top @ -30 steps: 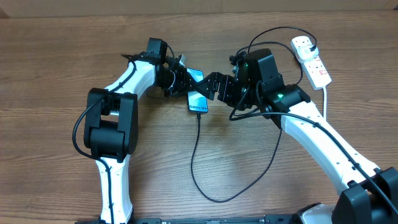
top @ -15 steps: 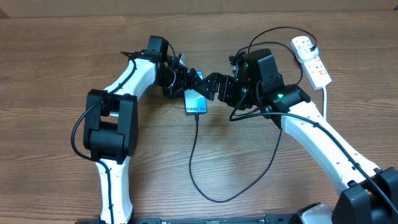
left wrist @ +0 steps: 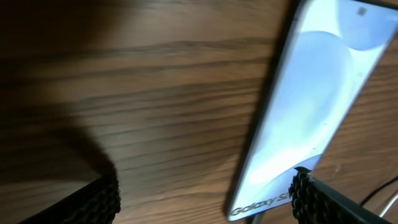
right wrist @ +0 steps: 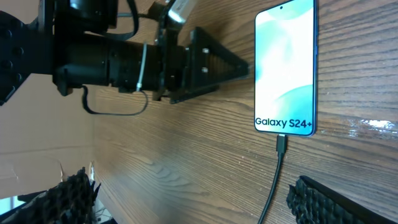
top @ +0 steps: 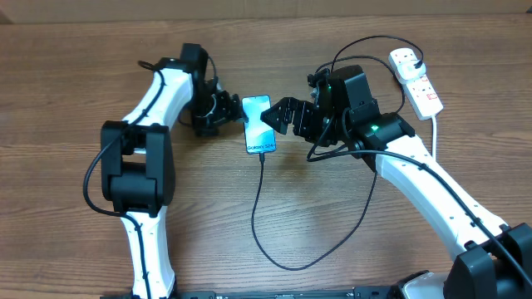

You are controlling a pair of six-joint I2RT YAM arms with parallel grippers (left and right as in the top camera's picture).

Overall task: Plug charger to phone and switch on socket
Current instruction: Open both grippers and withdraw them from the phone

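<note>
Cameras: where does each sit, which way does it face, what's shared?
Overhead: above the table, looking down on phone, charger, socket, left gripper, right gripper.
Left wrist: low over the table, facing the phone's edge; own fingertips in bottom corners.
Right wrist: well above the table, facing phone and left gripper; own fingertips below.
Shared: the phone, in all three.
</note>
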